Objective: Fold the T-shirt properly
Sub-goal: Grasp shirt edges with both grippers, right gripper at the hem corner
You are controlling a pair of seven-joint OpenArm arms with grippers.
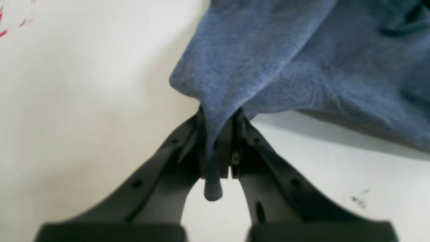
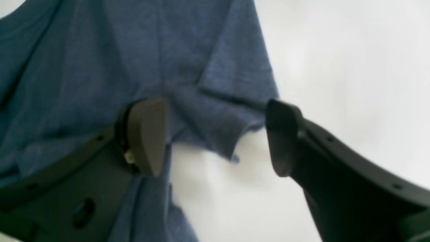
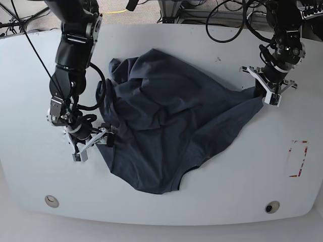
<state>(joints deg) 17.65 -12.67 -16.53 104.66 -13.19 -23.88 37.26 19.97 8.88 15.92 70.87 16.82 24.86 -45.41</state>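
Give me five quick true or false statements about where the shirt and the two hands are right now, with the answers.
1. The left hand is clamped on a pinch of the T-shirt. True.
2. The right hand is shut tight on the fabric. False: its jaws stand apart, with a shirt edge lying between them.
3. The T-shirt is folded into a neat rectangle. False: it lies spread and rumpled on the table.
4. In the base view, the left hand holds the shirt at that view's right side. True.
5. A red marking on the table is covered by the shirt. False: it lies bare, apart from the cloth.
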